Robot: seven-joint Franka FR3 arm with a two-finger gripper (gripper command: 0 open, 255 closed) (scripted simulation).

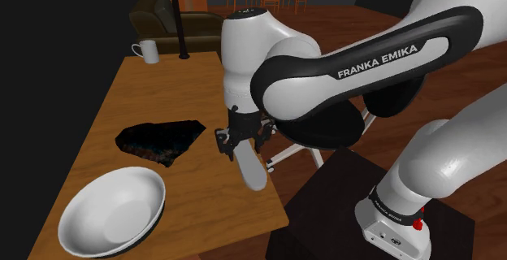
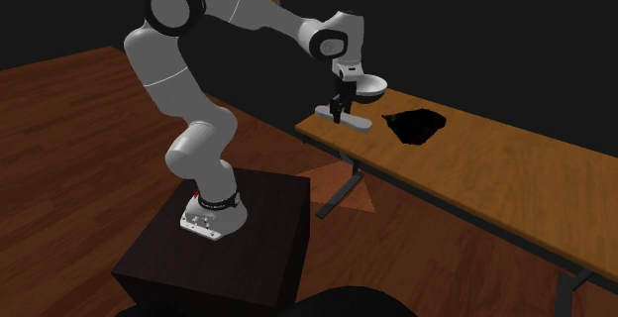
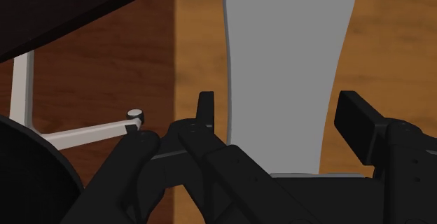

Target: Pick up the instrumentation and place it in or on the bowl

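The instrumentation is a plain grey elongated piece [image 1: 253, 171] lying near the table's edge closest to the stand. My black gripper [image 1: 244, 143] comes down on its upper end and is open around it. In the wrist view the grey piece [image 3: 280, 54] sits between the two fingers [image 3: 205, 110], which stand clear of its sides, and my open gripper [image 3: 280, 110] straddles it over the wooden top. The white bowl [image 1: 114, 210] stands at the shoulder view's lower left, apart from the gripper. In the second exterior view the gripper [image 2: 340, 107] stands just in front of the bowl [image 2: 369, 89].
A dark lumpy object [image 1: 160, 140] lies between the bowl and the gripper. A white mug [image 1: 146, 51] stands at the far corner of the wooden table [image 1: 203, 88]. The dark stand [image 1: 325, 210] sits close to the table edge. Chairs and a sofa lie beyond.
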